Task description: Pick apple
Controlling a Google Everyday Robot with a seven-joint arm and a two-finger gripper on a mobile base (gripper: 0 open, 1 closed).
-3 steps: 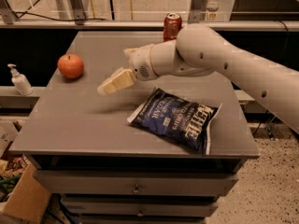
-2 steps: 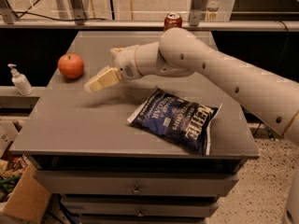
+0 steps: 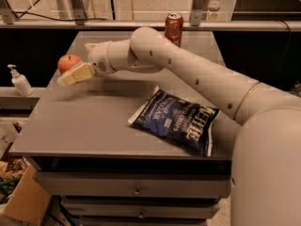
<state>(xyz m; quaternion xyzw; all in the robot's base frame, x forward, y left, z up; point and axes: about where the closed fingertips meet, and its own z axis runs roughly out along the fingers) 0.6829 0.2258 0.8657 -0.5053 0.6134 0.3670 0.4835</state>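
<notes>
The gripper [image 3: 71, 70] hangs low over the far left of the grey cabinet top [image 3: 94, 121]; it is open, its near finger [image 3: 77, 73] a pale bar pointing left. The apple [image 3: 68, 60] sits just behind that finger, seemingly between the two; whether they touch I cannot tell. Being round, it has no long axis to match. The top's left edge lies close beyond the fingertips, so room is short there; the Kettle chips bag [image 3: 175, 121] and red soda can [image 3: 173, 28] lie well back along the arm.
</notes>
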